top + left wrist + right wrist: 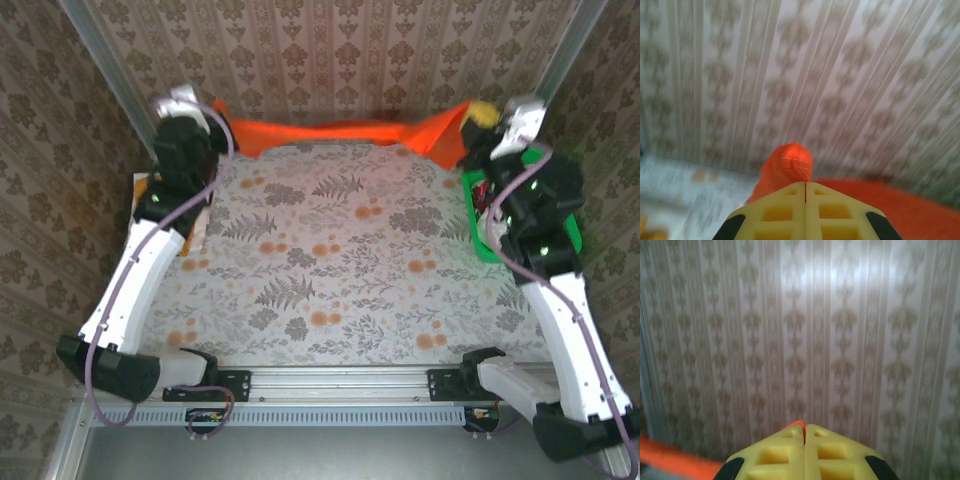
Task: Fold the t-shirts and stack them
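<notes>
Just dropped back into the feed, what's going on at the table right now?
Both arms are handling the orange-red t-shirt. The left arm and the right arm each have their jaws shut on one end of it, so it is stretched out between them along the far side of the table. It is spread, not yet folded. A green basket sits at the table's right edge beside the right arm.
</notes>
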`<state>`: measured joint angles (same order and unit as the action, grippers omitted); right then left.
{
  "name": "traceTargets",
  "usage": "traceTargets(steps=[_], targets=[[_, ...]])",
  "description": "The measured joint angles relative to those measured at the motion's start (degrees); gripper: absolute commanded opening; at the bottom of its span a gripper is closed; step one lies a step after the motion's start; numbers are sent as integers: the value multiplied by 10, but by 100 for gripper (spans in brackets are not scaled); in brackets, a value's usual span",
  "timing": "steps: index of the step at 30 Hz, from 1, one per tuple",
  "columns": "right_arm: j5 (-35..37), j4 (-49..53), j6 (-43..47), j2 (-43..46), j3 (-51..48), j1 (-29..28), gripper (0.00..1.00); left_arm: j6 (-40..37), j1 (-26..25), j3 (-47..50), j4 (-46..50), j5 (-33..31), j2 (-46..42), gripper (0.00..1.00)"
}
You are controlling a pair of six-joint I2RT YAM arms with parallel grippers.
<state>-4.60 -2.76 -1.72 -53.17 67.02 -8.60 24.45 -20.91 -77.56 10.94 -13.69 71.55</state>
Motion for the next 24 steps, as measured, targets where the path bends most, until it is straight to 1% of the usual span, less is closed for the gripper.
traceTargets(steps=[1,4,8,11,16,21,24], targets=[[-5,12,-13,27,-52,0,0,14,0,72,-5,0,-20,0],[-27,48,-64,87,-187,0,0,57,0,243,-14,0,-65,0],[-66,79,-158,130,-325,0,0,115,0,387,-16,8,-92,0],[-88,87,-231,142,-399,0,0,155,-1,444,-33,17,-94,0],[-101,100,-318,150,-456,0,0,205,-4,497,-54,20,-91,1],[-111,125,-355,168,-475,-26,0,225,-4,516,-57,19,-75,6],[-108,155,-369,193,-484,-55,1,235,-4,527,-56,19,-75,13]])
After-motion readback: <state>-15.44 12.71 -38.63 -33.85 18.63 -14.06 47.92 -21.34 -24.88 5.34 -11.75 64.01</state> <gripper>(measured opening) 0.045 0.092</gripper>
